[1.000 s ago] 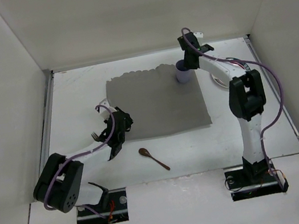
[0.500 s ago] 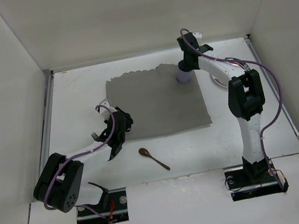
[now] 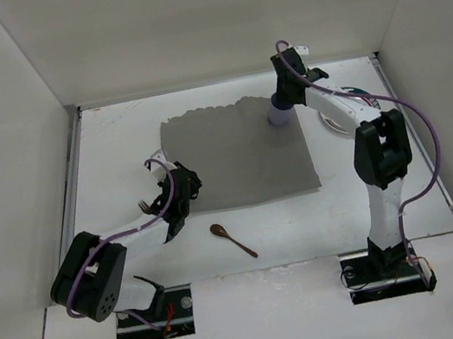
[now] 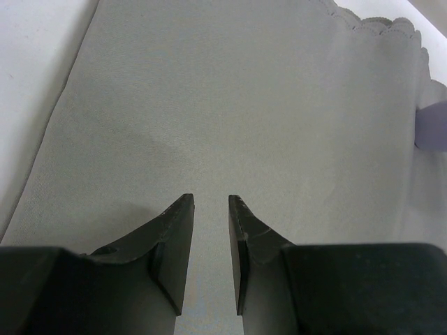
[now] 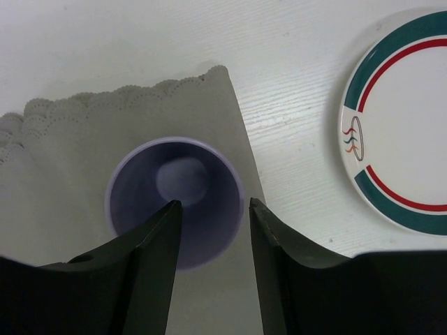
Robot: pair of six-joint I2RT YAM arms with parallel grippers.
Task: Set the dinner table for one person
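Note:
The dinner table [image 3: 117,145] is the white surface, with a grey cloth mat [image 3: 234,159] spread across its middle. A purple cup [image 5: 167,174] stands upright on the mat's far right corner [image 3: 278,111]. My right gripper [image 5: 214,202] hangs open just above it, one finger over the cup's inside and the other outside its right rim. In the top view, the right gripper [image 3: 285,93] is right over the cup. My left gripper [image 4: 210,198] is open with a narrow gap and holds nothing. It sits low over the mat's near left part [image 3: 187,185].
A white plate [image 5: 419,125] with teal and red bands lies right of the mat, and the right arm partly hides the plate [image 3: 334,122]. A wooden spoon [image 3: 233,239] lies on the table near the mat's front edge. A fork [image 3: 142,206] shows beside the left arm.
My right gripper has opened and let go of the cup, which stays standing on the mat's corner. The right arm shifted slightly. The left arm has not moved.

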